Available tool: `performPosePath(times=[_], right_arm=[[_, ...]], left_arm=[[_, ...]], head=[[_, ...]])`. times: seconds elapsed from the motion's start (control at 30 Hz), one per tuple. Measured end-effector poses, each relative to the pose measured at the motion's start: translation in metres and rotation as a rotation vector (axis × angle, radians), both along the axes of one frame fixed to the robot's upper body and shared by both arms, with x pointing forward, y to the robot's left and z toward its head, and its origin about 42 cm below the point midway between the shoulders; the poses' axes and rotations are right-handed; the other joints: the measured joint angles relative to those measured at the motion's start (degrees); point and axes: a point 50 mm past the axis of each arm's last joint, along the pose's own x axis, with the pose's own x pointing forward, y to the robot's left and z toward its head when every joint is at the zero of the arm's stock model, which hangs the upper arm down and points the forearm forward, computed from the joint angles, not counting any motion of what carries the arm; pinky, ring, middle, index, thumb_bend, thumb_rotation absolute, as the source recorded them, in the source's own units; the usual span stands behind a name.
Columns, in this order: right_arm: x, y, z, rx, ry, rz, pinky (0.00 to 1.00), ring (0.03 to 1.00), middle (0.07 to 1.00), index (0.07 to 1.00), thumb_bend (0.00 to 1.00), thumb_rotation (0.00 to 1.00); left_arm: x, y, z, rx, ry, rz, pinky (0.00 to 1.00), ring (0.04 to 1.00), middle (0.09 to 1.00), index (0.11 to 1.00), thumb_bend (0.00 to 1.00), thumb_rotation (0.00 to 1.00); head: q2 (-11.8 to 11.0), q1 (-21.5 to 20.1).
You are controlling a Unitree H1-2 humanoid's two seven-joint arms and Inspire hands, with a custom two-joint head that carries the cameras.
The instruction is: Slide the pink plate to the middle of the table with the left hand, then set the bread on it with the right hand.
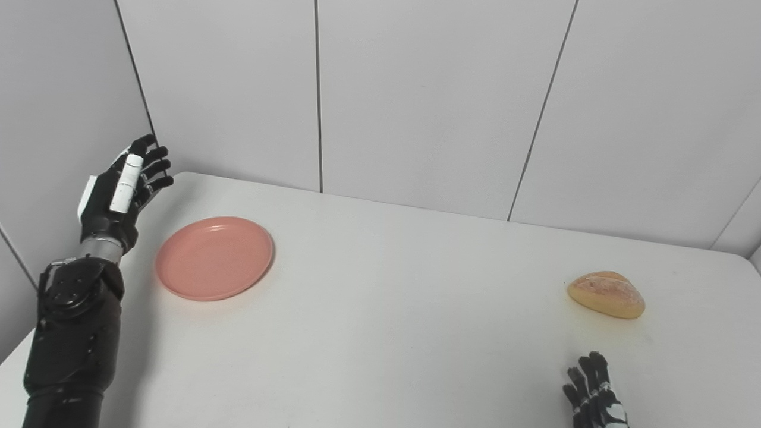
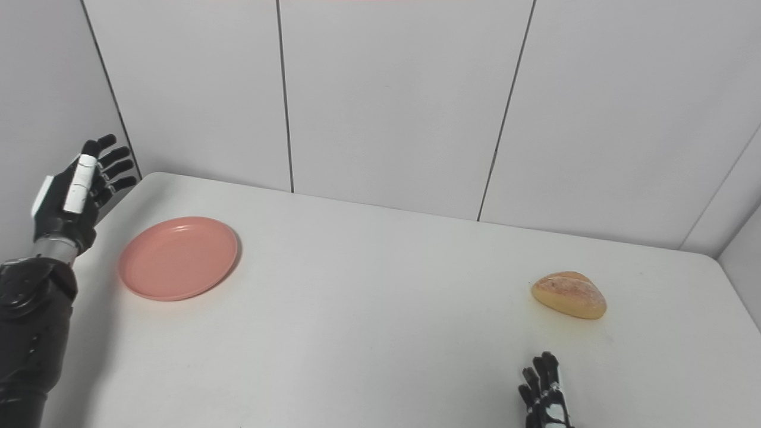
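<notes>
The pink plate (image 1: 214,258) lies flat on the white table (image 1: 380,333) in the left part of the frame, a little below mid-height. It is round, a salmon pink, shallow, with a low raised rim and a plain, bare centre. The bread (image 1: 607,294) sits far across the table at the right side of the frame, well apart from the plate; it is a small oval loaf, golden brown with a paler, floury, cracked crust on top.

The left hand (image 1: 122,190) is raised at the left edge of the frame, just left of and above the plate, not touching it. Its dark fingers (image 1: 156,163) are spread apart and extended, holding nothing; a white strip runs along its upper side.

The right hand (image 1: 591,395) shows only partly at the bottom edge, lower right, below the bread and apart from it. Its fingertips point upward in the frame, loosely extended with nothing between them.

Grey wall panels (image 1: 428,101) fill the upper half of the frame.
</notes>
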Motion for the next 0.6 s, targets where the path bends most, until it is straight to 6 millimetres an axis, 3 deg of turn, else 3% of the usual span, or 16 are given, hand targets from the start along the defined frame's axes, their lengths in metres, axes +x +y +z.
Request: performPosePath(times=[0.1,0.33,0.6], right_arm=[[0.0,0.0,0.0,0.001,0.0,0.0,1.0,0.975,1.0,1.0,0.77,1.0],[-0.002,-0.001,0.0,0.004,-0.001,-0.001,1.0,0.974,1.0,1.0,0.77,1.0],[-0.004,-0.001,0.001,0.004,0.001,-0.001,1.0,0.97,0.995,0.999,0.77,1.0]], left_arm=[[0.001,0.004,-0.01,-0.016,0.033,0.018,0.73,0.813,0.819,0.831,1.0,0.77],[0.003,0.009,-0.032,-0.029,0.092,0.049,0.8,0.839,0.831,0.844,0.96,0.77],[0.009,0.012,-0.054,-0.035,0.133,0.067,0.81,0.832,0.821,0.843,1.0,0.75]], head=[[0.09,-0.09],[0.61,-0.35],[0.97,-0.62]])
